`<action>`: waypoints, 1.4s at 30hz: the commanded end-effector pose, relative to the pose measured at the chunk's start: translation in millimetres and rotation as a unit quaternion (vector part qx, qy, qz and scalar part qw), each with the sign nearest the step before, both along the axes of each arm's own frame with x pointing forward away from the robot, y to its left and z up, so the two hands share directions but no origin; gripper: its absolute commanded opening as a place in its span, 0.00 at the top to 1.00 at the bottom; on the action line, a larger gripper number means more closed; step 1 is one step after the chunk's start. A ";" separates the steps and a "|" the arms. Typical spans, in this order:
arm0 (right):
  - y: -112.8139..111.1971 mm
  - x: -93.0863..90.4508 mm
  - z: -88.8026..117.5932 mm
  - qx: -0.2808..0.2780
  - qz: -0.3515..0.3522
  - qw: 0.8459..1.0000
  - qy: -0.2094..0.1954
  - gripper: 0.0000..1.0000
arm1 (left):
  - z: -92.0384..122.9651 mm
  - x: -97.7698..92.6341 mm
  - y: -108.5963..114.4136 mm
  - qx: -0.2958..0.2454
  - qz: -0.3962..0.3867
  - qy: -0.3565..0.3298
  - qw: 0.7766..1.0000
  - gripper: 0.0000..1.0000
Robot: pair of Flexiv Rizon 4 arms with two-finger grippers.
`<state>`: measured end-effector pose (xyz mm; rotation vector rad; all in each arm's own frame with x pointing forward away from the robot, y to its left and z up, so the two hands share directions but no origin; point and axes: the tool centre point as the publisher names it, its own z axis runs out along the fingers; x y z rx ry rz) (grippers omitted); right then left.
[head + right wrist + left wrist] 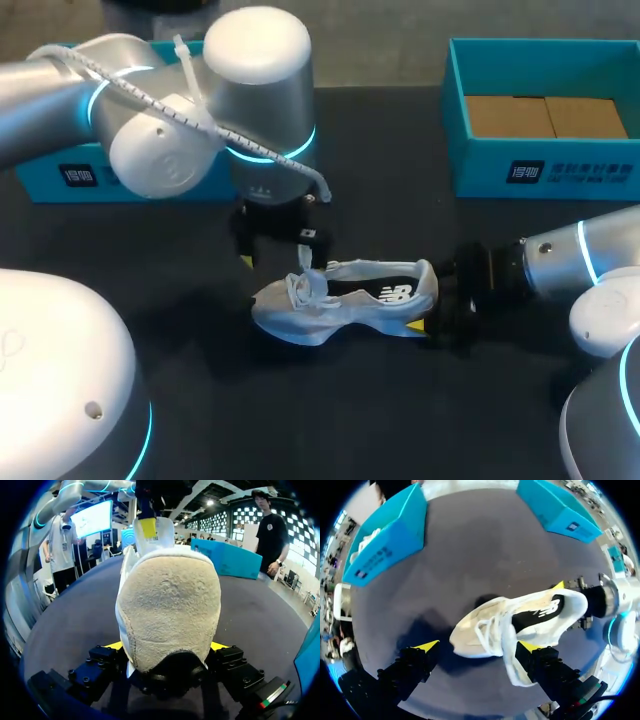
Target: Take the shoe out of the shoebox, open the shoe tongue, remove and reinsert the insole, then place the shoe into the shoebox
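Two pincers: right pincer [167, 645] clenches the heel of the toe-left white mesh sneaker [345, 295]; left pincer [479, 646] hangs released over its laces [487, 630].

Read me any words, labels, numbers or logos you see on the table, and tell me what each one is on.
Label on the front wall of the right shoebox: characters too small and blurred to read.
Label on the left blue box: too blurred to read.
Side of the shoe: a logo mark only, no legible words.
No numbers or signs can be read.
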<state>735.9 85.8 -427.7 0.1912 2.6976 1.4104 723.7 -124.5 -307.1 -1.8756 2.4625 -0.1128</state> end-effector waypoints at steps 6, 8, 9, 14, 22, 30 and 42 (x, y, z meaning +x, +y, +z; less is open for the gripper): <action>1.5 -0.4 0.8 -0.003 -0.001 1.000 0.001 1.00 | 19.4 10.2 -8.1 -0.048 -0.145 -0.002 0.988 0.00; 1.5 -0.4 0.8 -0.003 -0.001 1.000 0.001 1.00 | 23.9 14.1 -11.7 -0.056 -0.187 0.003 0.981 0.00; 1.5 -0.4 0.8 -0.003 -0.001 1.000 0.001 1.00 | 26.5 16.8 -15.8 -0.058 -0.219 0.005 0.974 0.00; 1.5 -0.4 0.8 -0.003 -0.001 1.000 0.001 1.00 | 36.9 23.9 -27.5 -0.029 -0.374 0.013 0.927 0.00; 1.5 -0.4 0.8 -0.003 -0.001 1.000 0.001 1.00 | 58.4 24.5 -33.4 -0.009 -0.586 -0.023 0.810 0.00; 1.5 -0.4 0.8 -0.003 -0.001 1.000 0.001 1.00 | 69.0 21.4 -42.3 -0.007 -0.650 -0.038 0.759 0.00; 1.5 -0.4 0.8 -0.003 -0.001 1.000 0.001 1.00 | 69.8 21.6 -45.6 0.018 -0.631 -0.045 0.774 0.00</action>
